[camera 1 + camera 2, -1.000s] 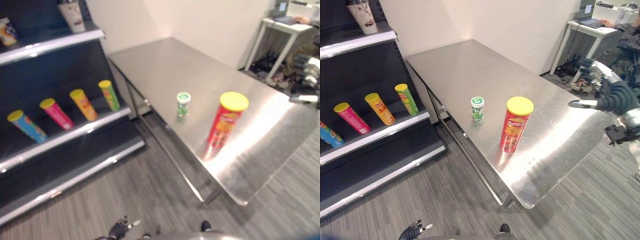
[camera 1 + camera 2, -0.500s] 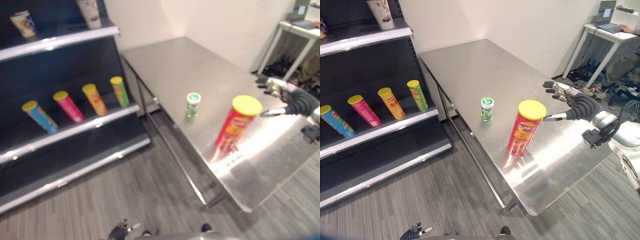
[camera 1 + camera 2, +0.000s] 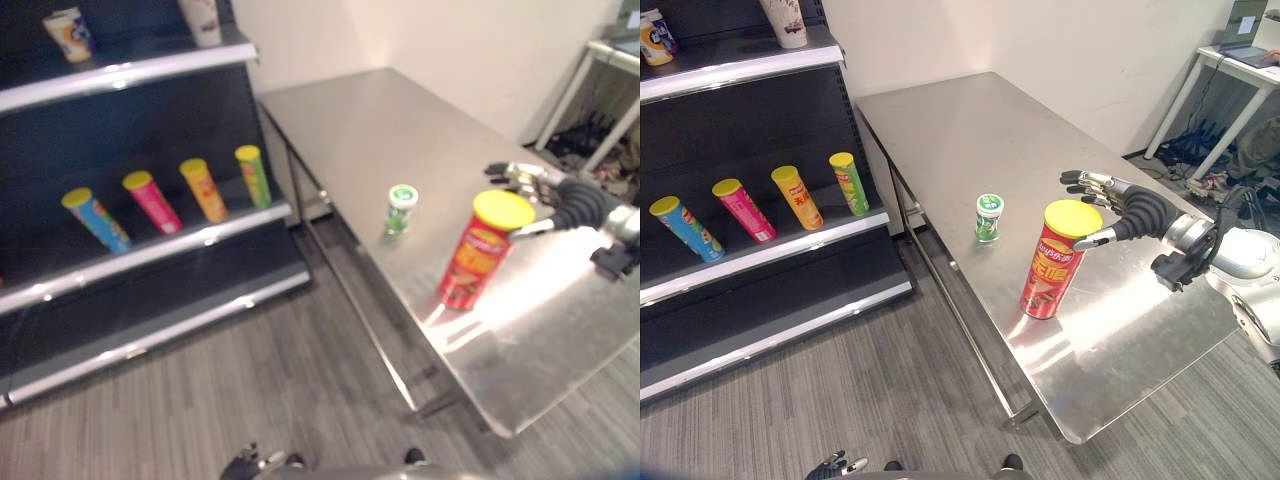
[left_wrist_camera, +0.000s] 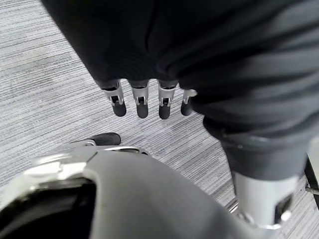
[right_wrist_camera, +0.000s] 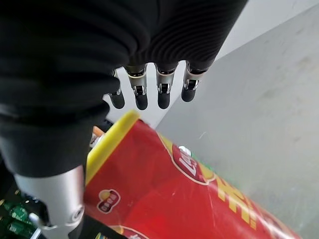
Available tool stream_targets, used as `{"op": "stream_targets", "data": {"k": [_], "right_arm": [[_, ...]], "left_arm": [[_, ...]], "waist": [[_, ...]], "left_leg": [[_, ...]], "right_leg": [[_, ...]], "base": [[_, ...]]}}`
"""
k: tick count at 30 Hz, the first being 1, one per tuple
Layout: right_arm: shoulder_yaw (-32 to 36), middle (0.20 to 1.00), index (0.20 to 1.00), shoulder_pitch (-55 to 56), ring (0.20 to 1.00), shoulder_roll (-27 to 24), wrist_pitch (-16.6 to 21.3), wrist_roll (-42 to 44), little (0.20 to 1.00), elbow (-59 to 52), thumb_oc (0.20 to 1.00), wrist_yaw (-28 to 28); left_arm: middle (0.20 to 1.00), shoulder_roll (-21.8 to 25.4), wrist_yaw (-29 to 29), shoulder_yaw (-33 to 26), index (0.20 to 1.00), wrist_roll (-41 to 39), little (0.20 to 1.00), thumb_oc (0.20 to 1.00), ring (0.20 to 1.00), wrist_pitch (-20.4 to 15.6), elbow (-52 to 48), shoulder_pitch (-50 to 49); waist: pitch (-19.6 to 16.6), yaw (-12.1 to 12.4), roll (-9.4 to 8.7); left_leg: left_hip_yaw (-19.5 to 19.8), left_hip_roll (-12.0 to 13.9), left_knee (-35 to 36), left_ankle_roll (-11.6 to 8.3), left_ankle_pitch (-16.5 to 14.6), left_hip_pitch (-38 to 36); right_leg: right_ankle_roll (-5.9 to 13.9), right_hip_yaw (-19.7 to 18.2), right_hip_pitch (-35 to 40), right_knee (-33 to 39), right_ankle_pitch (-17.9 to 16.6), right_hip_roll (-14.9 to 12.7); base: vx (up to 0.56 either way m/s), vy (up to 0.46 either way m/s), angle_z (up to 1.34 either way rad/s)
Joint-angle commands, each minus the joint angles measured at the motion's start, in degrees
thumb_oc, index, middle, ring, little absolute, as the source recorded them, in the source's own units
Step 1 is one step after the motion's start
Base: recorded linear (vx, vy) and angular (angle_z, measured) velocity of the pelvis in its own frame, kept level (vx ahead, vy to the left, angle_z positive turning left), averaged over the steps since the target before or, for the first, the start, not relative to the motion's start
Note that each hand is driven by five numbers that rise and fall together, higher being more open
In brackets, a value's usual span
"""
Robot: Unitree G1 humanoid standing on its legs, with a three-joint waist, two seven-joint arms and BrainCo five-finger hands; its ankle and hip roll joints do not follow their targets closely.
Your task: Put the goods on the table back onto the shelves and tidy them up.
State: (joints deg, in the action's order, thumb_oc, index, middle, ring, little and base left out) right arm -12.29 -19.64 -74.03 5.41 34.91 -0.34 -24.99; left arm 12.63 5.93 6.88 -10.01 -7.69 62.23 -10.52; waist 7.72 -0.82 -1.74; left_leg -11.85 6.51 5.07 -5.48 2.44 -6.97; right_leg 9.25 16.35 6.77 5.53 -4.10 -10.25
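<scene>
Since a second ago, the right hand [image 3: 1120,210] has travelled in from the table's far edge and now sits just beside the lid of the red can [image 3: 1055,259] at its 3 o'clock, fingers spread and straight, grasping nothing. Can and small green-capped jar [image 3: 987,217] stand upright on the steel table [image 3: 940,130], unmoved, the jar at the can's 10 o'clock. Left hand [image 4: 144,102] hangs released above grey plank floor [image 3: 870,400]. Four tubes [image 3: 790,198] stand on the dark shelf [image 3: 760,255]; a white desk [image 3: 1230,70] stands at 2 o'clock.
</scene>
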Motion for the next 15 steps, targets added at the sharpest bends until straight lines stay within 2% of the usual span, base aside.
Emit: {"op": "stream_targets", "data": {"k": [1, 15], "right_arm": [[-3.92, 1.000, 1.000, -5.57, 1.000, -4.83, 1.93, 2.00, 1.000, -3.29, 1.000, -1.08], [-11.70, 1.000, 1.000, -8.68, 1.000, -10.28, 1.14, -0.43, 1.000, -7.35, 1.000, -4.34]], "left_arm": [[1.000, 1.16, 0.66, 3.96, 1.000, 1.33, 1.000, 1.000, 1.000, -1.70, 1.34, 4.45], [1.000, 1.18, 1.45, 4.39, 1.000, 1.97, 1.000, 1.000, 1.000, -1.88, 0.44, 4.66]], "waist": [[-0.47, 2.30, -2.08], [-0.69, 2.20, -2.72]], "left_leg": [[-5.57, 0.69, -0.47, -3.82, -1.03, -0.14], [-5.61, 0.93, -0.50, -4.04, -1.13, -0.24]], "right_leg": [[1.14, 3.63, 4.74, -1.37, 7.36, 1.45], [1.12, 4.10, 4.78, -1.55, 7.39, 1.47]], "base": [[0.00, -0.011, 0.08], [0.00, -0.001, 0.00]]}}
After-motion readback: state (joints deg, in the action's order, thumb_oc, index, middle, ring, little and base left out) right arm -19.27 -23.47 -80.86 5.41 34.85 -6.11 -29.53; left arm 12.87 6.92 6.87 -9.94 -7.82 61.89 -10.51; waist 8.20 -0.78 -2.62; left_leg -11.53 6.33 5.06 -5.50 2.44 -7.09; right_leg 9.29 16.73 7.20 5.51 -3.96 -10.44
